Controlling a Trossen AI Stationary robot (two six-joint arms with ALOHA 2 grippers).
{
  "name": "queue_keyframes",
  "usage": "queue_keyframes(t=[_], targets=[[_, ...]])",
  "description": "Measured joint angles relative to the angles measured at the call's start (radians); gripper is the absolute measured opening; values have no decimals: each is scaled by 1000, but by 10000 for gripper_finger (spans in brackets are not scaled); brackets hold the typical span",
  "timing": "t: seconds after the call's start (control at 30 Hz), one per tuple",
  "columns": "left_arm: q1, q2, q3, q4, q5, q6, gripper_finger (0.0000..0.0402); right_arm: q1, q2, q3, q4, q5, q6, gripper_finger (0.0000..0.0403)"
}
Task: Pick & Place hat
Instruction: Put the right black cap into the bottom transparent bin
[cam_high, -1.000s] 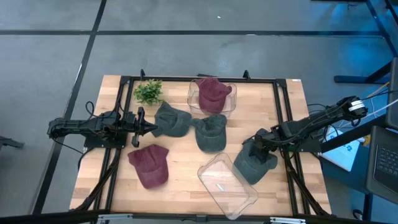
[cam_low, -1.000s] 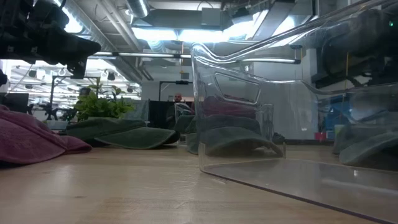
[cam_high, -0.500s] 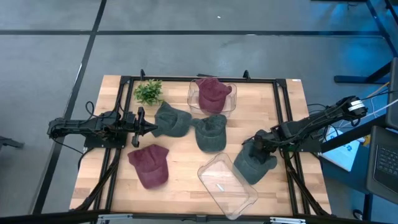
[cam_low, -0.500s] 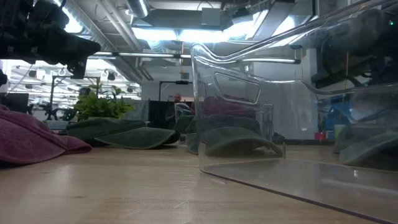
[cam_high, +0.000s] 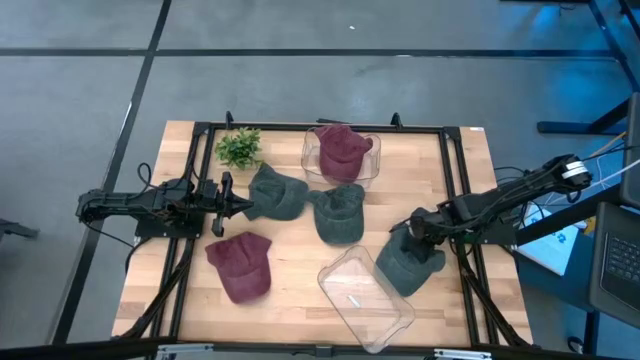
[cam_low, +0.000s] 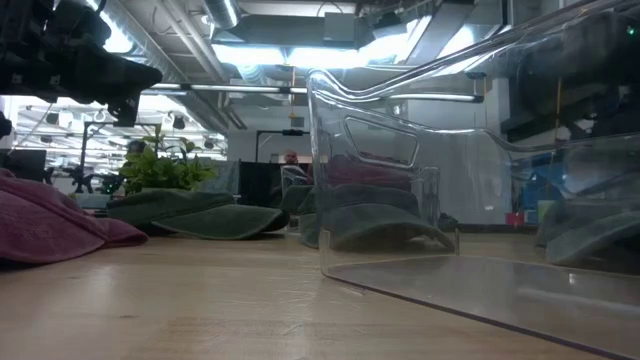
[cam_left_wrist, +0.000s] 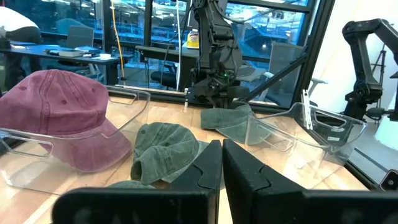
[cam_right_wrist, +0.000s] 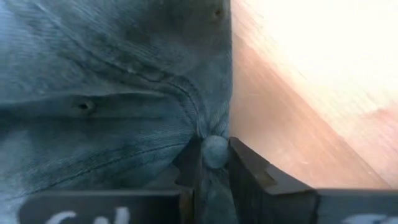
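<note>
A grey-green hat (cam_high: 403, 266) lies on the table at the near right, beside an empty clear bin (cam_high: 366, 297). My right gripper (cam_high: 412, 237) is over its crown and shut on it. Two more green hats (cam_high: 276, 192) (cam_high: 340, 213) lie mid-table and a maroon hat (cam_high: 241, 266) lies at the near left. Another maroon hat (cam_high: 342, 150) sits in a clear bin (cam_high: 309, 160) at the far side. My left gripper (cam_high: 240, 205) waits shut at the left, clear of the hats. My right gripper pinches the small button at the top of the green hat's crown (cam_right_wrist: 215, 151) between its two fingers (cam_right_wrist: 189, 163), along with the cloth around it. It comes down at a slant from the table's right. The hat rests on the table.
A small green plant (cam_high: 238, 147) stands at the far left. A black frame (cam_high: 196, 180) runs around the work area. The empty clear bin lies tilted, close against the held hat's left side. Bare wood shows between the maroon hat and the empty bin.
My right gripper has shut on the green hat's crown without shifting its place. The hat lies where it was.
</note>
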Motion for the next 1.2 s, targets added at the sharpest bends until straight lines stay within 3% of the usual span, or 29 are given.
queue_keyframes(t=[0.7,1.2], targets=[[0,0,0,0,0,0,11,0,-92,2,-16,3,1,58],[0,0,0,0,0,0,13,0,-173,156,-272,78,-43,58]])
